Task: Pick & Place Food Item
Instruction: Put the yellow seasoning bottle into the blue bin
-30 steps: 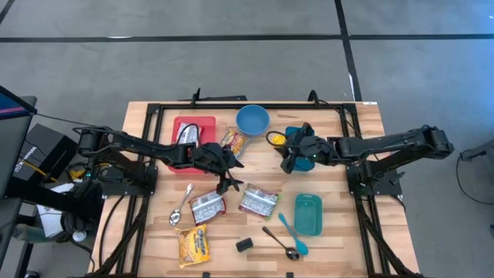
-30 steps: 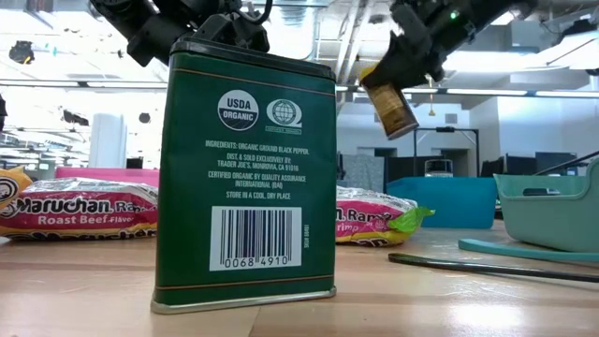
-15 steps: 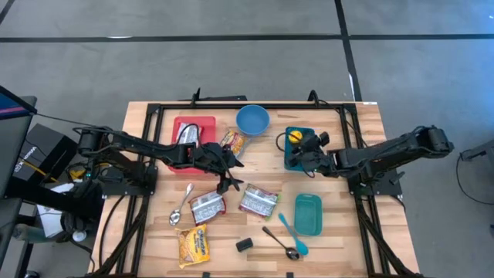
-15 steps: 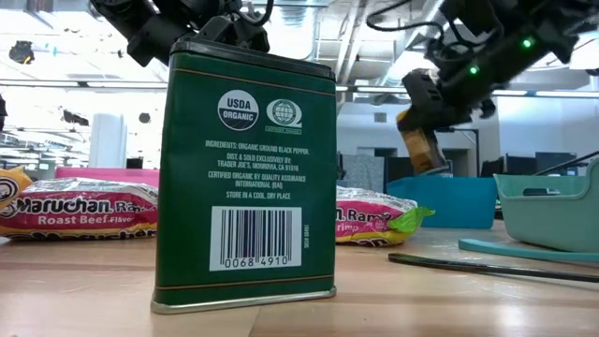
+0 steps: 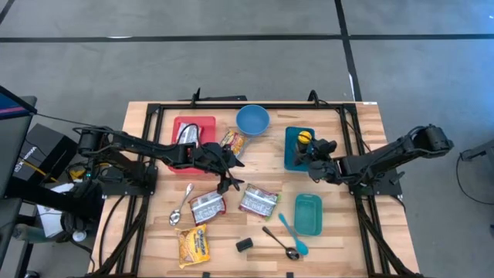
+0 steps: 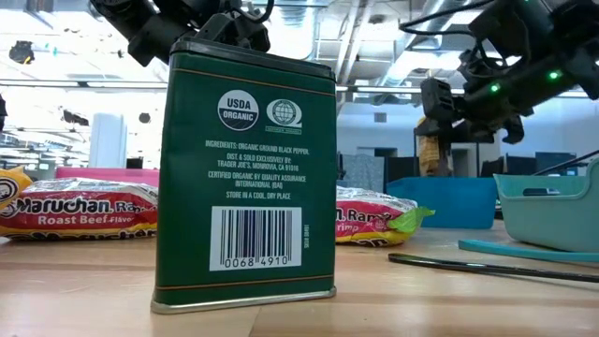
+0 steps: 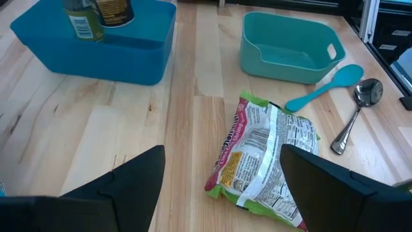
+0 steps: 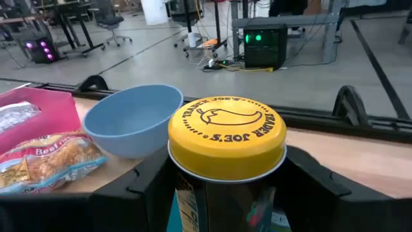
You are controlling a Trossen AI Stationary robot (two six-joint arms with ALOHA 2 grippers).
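Right claw [image 5: 312, 151] holds a yellow-lidded Trader Joe's spice jar [image 8: 226, 145] over the blue bin [image 5: 291, 154].

The right claw's fingers pinch the jar on both sides; the jar stands upright with its yellow lid up, over the blue bin on the right half of the wooden table [image 5: 363, 232], and whether its base touches the bin floor cannot be told. The left claw [image 5: 228, 171] hovers near the table's middle with its fingers spread wide and nothing between them, just above a green-edged ramen packet [image 7: 267, 158]. A light blue bowl [image 8: 132, 118] sits beyond the jar, near a pink bin [image 5: 187, 130]. A teal bin [image 7: 290, 48], a teal spoon [image 7: 325, 85] and a metal spoon [image 7: 355, 109] lie nearer the front, and a dark green black pepper tin [image 6: 247, 178] stands at the front edge.
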